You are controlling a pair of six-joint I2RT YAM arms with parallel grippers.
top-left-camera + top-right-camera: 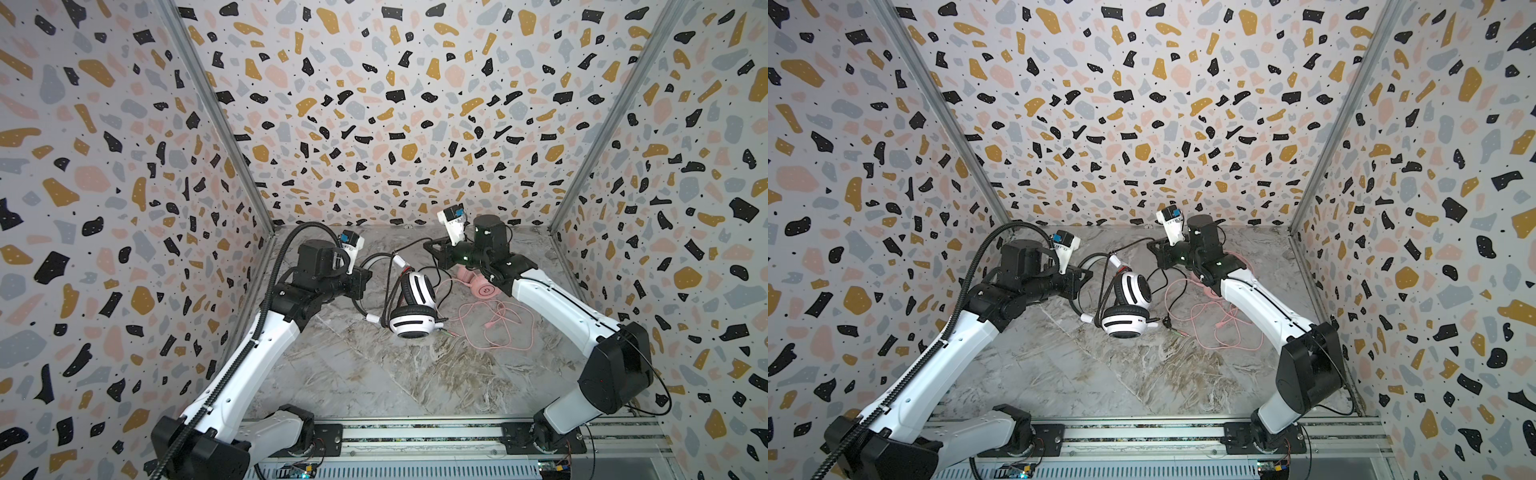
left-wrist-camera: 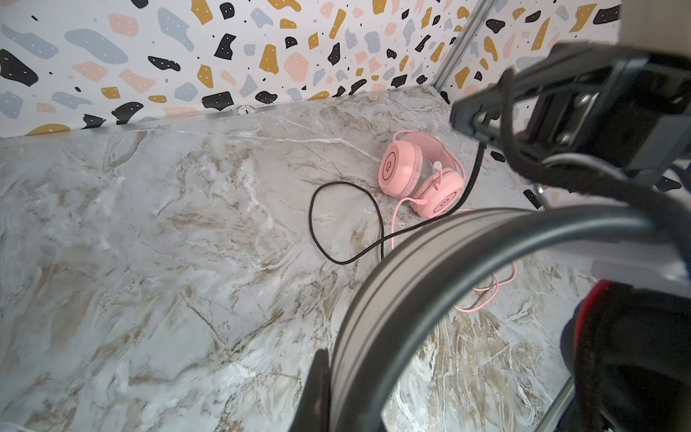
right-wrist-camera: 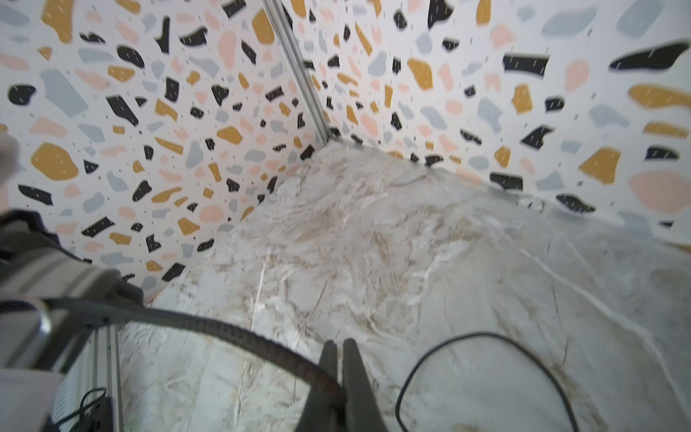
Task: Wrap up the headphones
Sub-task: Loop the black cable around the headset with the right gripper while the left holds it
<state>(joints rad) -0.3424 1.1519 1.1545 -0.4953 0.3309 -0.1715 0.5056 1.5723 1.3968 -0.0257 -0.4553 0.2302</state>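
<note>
Headphones, 2 sets, 1 above and 1 on the marble counter (image 1: 374, 382) between speckled walls (image 1: 374, 104).

Set 1: white-and-black headphones (image 1: 411, 309), above the middle of the counter in both top views. We see 1 earcup low, hanging in the air above the counter, and the other tilted up above it. The headband (image 1: 376, 258) arcs toward the left gripper (image 1: 366, 284), which is closed on it. In the left wrist view the band sweeps right past a gripper finger (image 2: 318, 385).

The black cable (image 1: 409, 248) stretches between this headset and the right gripper (image 3: 341, 355). That gripper's 2 fingers are pressed together with the cable pinched between them. Past the grip, the cable drops into a loose loop on the counter.

Set 2: pink headphones (image 2: 418, 174), with earcups side by side, toward the back right of the counter. Both top views show them partly hidden under the right arm, and neither gripper holds them. The pink cable (image 1: 509, 330) sprawls in loose loops on the counter to the right of set 1. In the left wrist view we see the black cable crossing it.
</note>
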